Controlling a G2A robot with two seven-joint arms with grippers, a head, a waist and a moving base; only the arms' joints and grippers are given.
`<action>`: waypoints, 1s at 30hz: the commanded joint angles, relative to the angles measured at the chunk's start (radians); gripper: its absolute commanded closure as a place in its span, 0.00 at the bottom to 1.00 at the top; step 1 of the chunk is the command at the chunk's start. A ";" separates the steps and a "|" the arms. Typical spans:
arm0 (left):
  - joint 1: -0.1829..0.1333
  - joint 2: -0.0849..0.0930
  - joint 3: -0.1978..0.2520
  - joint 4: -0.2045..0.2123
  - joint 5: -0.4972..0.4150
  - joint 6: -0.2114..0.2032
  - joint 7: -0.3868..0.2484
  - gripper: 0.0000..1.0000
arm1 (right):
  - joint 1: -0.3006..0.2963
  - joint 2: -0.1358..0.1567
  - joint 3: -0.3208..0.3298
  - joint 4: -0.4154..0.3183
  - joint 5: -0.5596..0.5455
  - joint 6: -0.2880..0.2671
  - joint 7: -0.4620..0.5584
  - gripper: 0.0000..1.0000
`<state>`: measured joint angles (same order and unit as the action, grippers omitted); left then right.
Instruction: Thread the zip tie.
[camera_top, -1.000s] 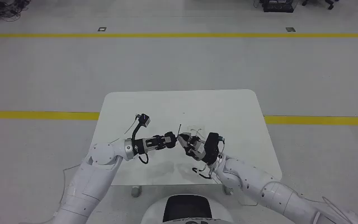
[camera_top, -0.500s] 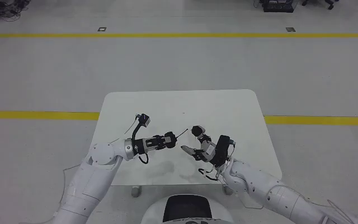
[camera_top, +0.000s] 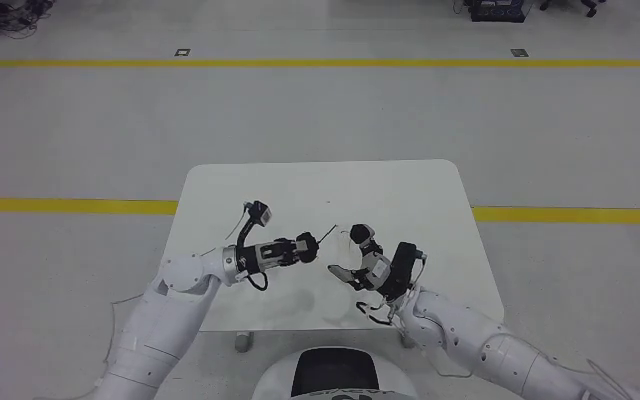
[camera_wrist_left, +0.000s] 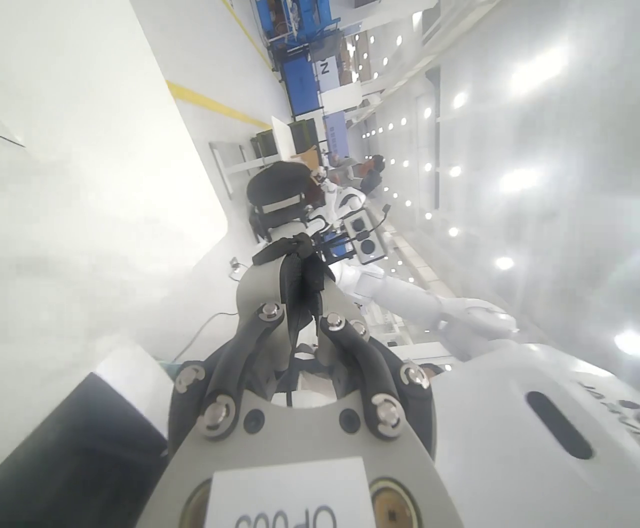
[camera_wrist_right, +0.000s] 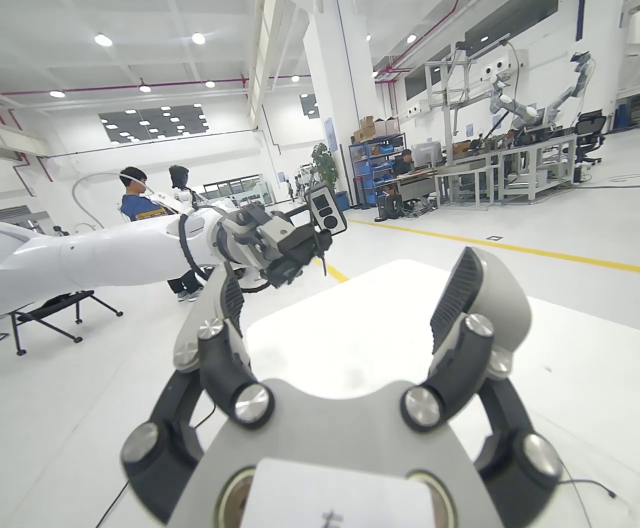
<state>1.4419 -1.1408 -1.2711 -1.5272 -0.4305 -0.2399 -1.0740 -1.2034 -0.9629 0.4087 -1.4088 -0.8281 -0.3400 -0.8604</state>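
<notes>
So here's where you're at. The white table (camera_top: 400, 195) sits under both arms, and neither gripper is touching it; they're held above its middle, facing each other.

Your left gripper (camera_top: 308, 246) is clamped down on the zip tie (camera_top: 326, 234). A thin black tail pokes out past the fingertips, angled up and away toward the far side of the table. The rest of the tie is buried between the pads, so I can't tell where the head is or whether any loop is formed yet.

Your right gripper (camera_wrist_right: 345, 300) is wide open and holding nothing. It sits just beside that free tail but not touching it.

My read: you're in the regrasp part of the threading. One side has the tie pinned, and the other has just let go and backed off.

The next move probably calls for drawing the left gripper back with the tie while the open fingers stay clear. It's a skinny, bendy strip, so draw it back cleanly. A sloppy move could just flick it aside.
</notes>
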 joint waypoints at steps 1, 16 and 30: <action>-0.001 0.003 -0.013 0.010 -0.103 0.038 -0.041 1.00 | 0.008 0.019 -0.034 -0.016 0.022 0.000 -0.024 0.00; -0.016 0.016 -0.020 0.052 -0.207 0.044 -0.086 1.00 | 0.120 0.138 -0.239 -0.204 0.208 0.000 -0.056 0.00; 0.002 0.030 -0.034 0.042 -0.230 0.029 -0.083 1.00 | 0.214 0.194 -0.239 -0.253 0.481 0.000 0.296 0.00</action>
<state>1.4427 -1.1117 -1.3032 -1.4853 -0.6587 -0.2100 -1.1578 -0.9918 -0.7757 0.1700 -1.6594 -0.3588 -0.3400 -0.5803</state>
